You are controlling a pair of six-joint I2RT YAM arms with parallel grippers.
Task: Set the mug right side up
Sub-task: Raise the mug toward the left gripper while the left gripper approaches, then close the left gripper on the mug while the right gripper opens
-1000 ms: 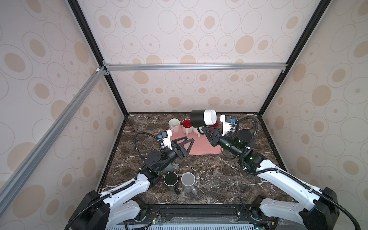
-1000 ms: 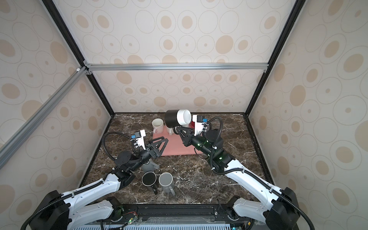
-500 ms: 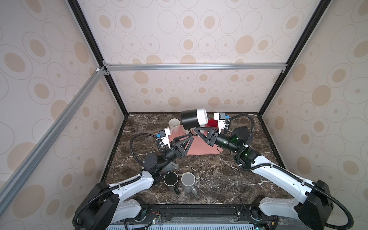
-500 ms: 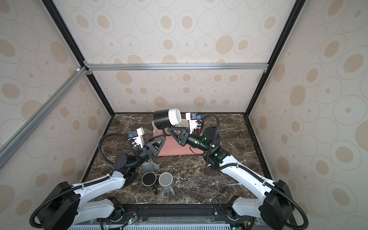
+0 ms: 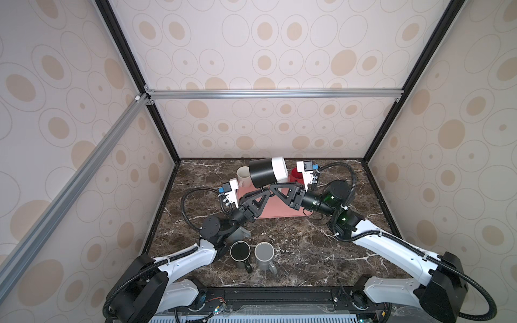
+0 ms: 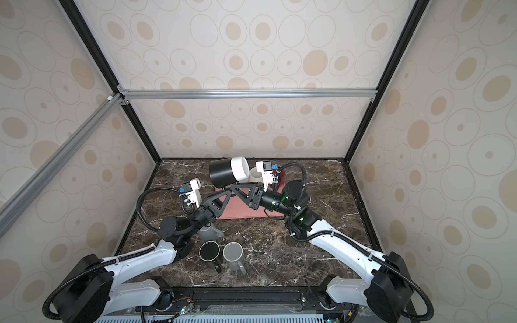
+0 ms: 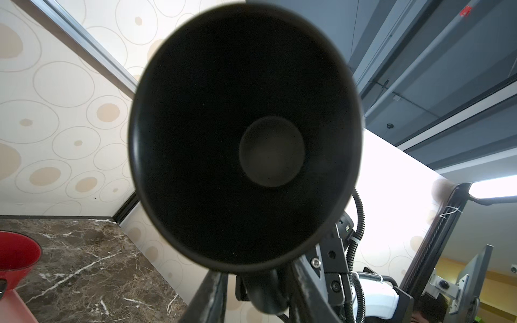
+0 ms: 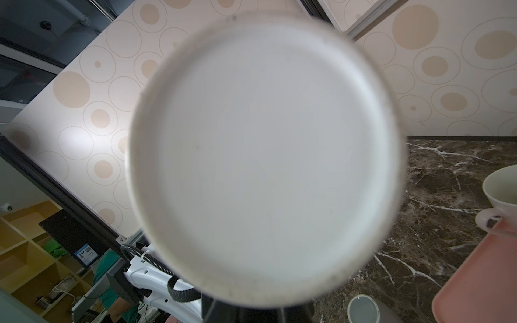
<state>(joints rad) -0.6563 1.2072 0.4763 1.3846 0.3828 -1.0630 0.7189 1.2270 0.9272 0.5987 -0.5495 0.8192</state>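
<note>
The right gripper [image 5: 273, 188] is clamped on the mug [image 5: 265, 172] from underneath. The left gripper [image 5: 266, 193] has its tips at the same spot, so the two pairs of fingers basically meet nose to nose under the mug. Only the left wrist view shows the handle [image 7: 265, 290]. It hangs below the rim with a left finger on either side: one looks to be touching, the other has a sliver of light next to it. So the jaws are narrow, but I honestly can't tell if they've got a grip. That same view stares straight into the mug's black inside, while the right wrist view gets nothing but the white base, blurry and filling the frame. Both top views hide the handle but give you the pose: the mug is up in the air, lying on its side, mouth toward the left arm and white bottom band toward the right arm, above the far edge of the pink tray [image 5: 279, 214]. Near that far edge sit a cream mug [image 5: 242, 176] and a red mug [image 5: 296, 174]. Toward the front of the marble table [image 5: 321, 251], a black mug [image 5: 240, 250] and a grey mug [image 5: 264, 251] stand side by side, mouths up.
</note>
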